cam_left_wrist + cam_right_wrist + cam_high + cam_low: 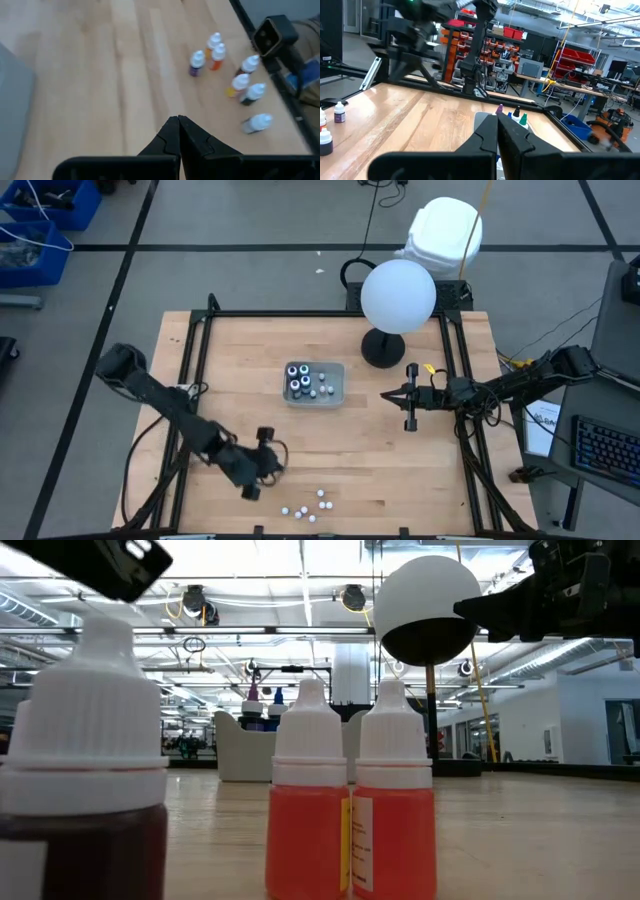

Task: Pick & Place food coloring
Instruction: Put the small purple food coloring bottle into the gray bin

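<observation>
White-capped food coloring bottles (350, 800) stand closest to the low camera, two orange and one dark, on the wooden table (240, 425). From above, this loose cluster (308, 504) sits near the table's front edge, just beside the left gripper (262, 463) but not touching it. Left fingers (170, 137) pressed together, holding nothing, bottles ahead of the tips. More bottles fill the grey tray (338, 372) at centre. Right gripper (409, 397) hovers beside the tray, fingers (489, 135) pressed together, empty.
</observation>
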Robot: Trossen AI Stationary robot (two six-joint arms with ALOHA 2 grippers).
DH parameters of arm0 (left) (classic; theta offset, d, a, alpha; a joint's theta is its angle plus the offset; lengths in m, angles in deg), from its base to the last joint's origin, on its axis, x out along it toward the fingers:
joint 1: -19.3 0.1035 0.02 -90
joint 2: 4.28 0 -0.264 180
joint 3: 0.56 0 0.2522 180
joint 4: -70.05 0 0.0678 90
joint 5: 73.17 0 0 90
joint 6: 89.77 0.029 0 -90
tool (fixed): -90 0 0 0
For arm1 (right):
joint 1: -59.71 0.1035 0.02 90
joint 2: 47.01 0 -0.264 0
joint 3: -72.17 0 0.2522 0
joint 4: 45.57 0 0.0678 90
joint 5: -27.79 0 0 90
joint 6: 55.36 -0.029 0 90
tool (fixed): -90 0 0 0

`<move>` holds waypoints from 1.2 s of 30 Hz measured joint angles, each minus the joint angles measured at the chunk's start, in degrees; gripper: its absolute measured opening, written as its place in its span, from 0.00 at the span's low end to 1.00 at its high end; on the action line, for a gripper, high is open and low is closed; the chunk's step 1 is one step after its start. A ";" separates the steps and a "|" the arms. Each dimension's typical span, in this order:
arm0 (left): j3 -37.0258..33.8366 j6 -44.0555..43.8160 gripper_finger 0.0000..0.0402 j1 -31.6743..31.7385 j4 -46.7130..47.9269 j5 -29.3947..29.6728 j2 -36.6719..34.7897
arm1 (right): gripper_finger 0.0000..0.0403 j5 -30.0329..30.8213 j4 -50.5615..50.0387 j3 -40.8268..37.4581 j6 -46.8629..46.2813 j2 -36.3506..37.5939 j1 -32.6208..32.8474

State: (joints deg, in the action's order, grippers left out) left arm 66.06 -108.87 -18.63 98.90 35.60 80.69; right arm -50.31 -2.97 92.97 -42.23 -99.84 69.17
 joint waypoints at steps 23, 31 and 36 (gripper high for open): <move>48.59 -19.64 0.24 -6.50 32.67 -6.29 33.99 | 0.00 -0.15 -1.81 0.01 -0.61 0.01 0.00; 48.23 -24.24 0.38 -7.90 32.23 -10.67 34.34 | 0.00 -0.17 -2.74 0.01 -0.66 0.02 -0.01; 48.15 -24.07 0.48 -8.35 32.63 -10.33 34.33 | 0.00 -0.17 -3.02 -0.01 -0.63 0.02 -0.01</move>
State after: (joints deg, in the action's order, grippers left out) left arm 114.21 -132.95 -26.99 131.53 25.27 115.02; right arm -50.48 -5.99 92.96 -42.86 -99.82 69.17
